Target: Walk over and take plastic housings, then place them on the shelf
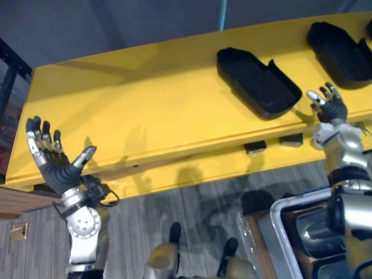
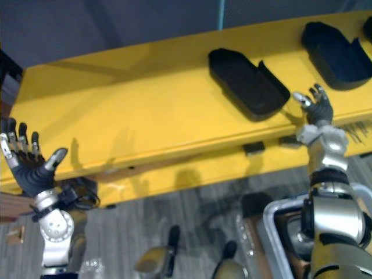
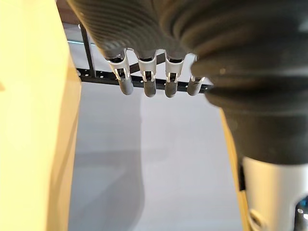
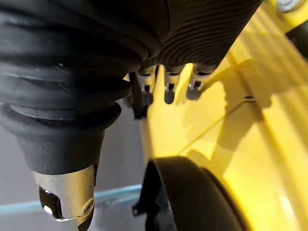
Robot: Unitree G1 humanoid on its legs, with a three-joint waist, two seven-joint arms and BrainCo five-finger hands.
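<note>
Left eye view: housing [image 1: 256,81] and second housing [image 1: 340,53] lie apparently placed on the shelf [image 1: 145,110]; left hand [image 1: 58,167] and right hand [image 1: 329,108] hover spread, empty, at its front edge.

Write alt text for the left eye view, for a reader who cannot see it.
A long yellow shelf carries three black plastic housings, the middle housing, another to its right and a third only partly in view at the right edge. The robot's right hand, open and empty, is raised beside the middle housing's near end. Its left hand, open with fingers spread, is up before the shelf's left end.
</note>
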